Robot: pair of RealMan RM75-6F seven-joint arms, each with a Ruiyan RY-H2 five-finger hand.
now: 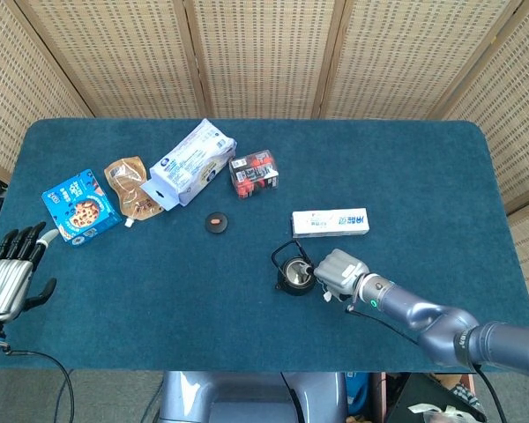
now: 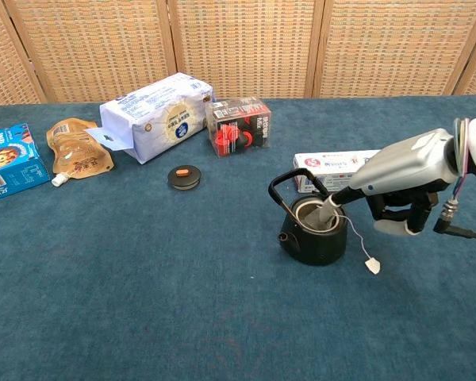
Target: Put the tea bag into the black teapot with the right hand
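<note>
The left hand (image 1: pixel 7 280) hangs off the table's near-left corner, fingers apart and holding nothing. The right hand (image 2: pixel 401 178) reaches to the black teapot (image 2: pixel 313 226), 1 finger poking into its mouth, the others curled under; whether it pinches anything I cannot tell. The tea bag (image 2: pixel 317 215) sits down inside the pot, its string draped over the rim with the tag (image 2: pixel 372 267) on the cloth.

Risk: withdrawing the finger could snag the string and drag the bag back out, or tip the pot.

Behind stand 1 lid (image 2: pixel 184 175), 1 toothpaste box (image 2: pixel 327 165), 1 red-black carton (image 2: pixel 238 125), 1 white bag (image 2: pixel 155 115), 1 brown pouch (image 2: pixel 79 156), 1 blue cookie box (image 2: pixel 8 161).
</note>
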